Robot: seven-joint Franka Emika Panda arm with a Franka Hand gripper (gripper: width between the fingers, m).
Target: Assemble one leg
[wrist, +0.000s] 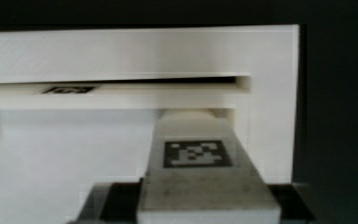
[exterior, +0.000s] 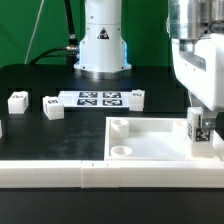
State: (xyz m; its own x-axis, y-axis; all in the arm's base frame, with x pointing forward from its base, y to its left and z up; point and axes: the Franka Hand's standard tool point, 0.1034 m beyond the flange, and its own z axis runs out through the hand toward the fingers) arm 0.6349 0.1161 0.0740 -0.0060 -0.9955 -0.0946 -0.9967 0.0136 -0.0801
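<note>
Exterior view, from its left to its right. On the black table two loose white blocks sit well apart from the work area: one near the left edge, a second just to its right, each with a dark tag on a face. Next comes the marker board, flat in front of the robot base, with a small tagged block at its right end. A white rail runs along the near edge of the table.

Right half: the large white tray-like panel, with a round socket in its near left corner. At the panel's right side the leg stands upright, tag facing the camera, directly under the gripper.

Wrist view: the leg fills the centre, its tag plainly readable, with the dark fingers on either side of its near end, closed against it as far as this blurred close view shows. Beyond the leg lies the panel's white wall and a long dark slot. Whether the leg's lower end touches the panel I cannot tell.
</note>
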